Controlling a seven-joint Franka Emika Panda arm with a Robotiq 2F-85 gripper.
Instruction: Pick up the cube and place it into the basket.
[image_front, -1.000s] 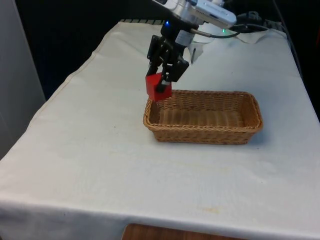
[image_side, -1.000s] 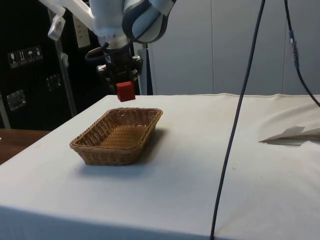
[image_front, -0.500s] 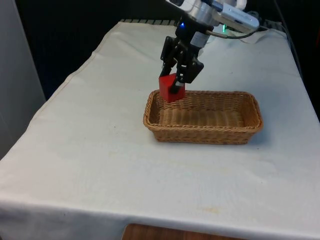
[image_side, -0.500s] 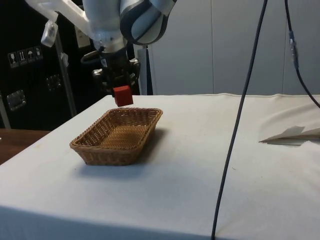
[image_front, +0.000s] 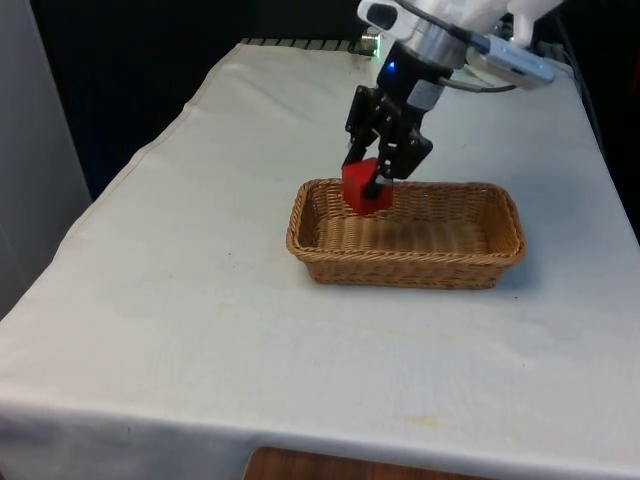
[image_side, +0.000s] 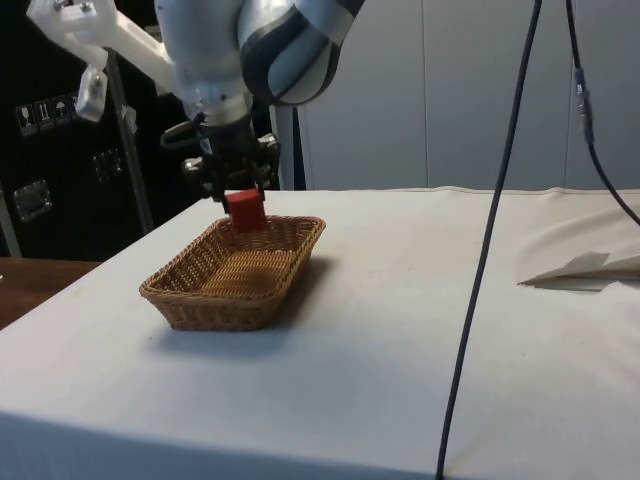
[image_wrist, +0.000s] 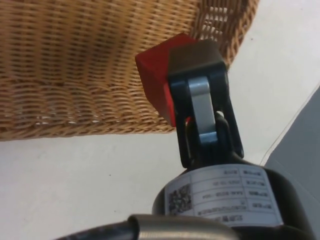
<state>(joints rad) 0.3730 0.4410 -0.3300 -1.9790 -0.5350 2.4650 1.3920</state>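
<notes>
A red cube (image_front: 362, 187) hangs between the black fingers of my gripper (image_front: 374, 184), which is shut on it. It hovers well above the floor of a woven wicker basket (image_front: 405, 262), inside the end towards the front view's left. From the side, the cube (image_side: 245, 211) sits over the far end of the basket (image_side: 235, 290), with the gripper (image_side: 240, 202) holding it from above. The wrist view shows one finger (image_wrist: 197, 80) pressed against the cube (image_wrist: 154, 72) above the basket's weave (image_wrist: 75, 55).
The basket stands on the white cloth (image_front: 200, 300) near the table's middle. A black cable (image_side: 490, 250) hangs down in front of the side camera. Crumpled paper (image_side: 585, 268) lies at the side view's right.
The gripper has carried the cube towards the front view's right, from beside the basket's rim to over its inside, and slightly lower. Its hold on the cube is unchanged.
</notes>
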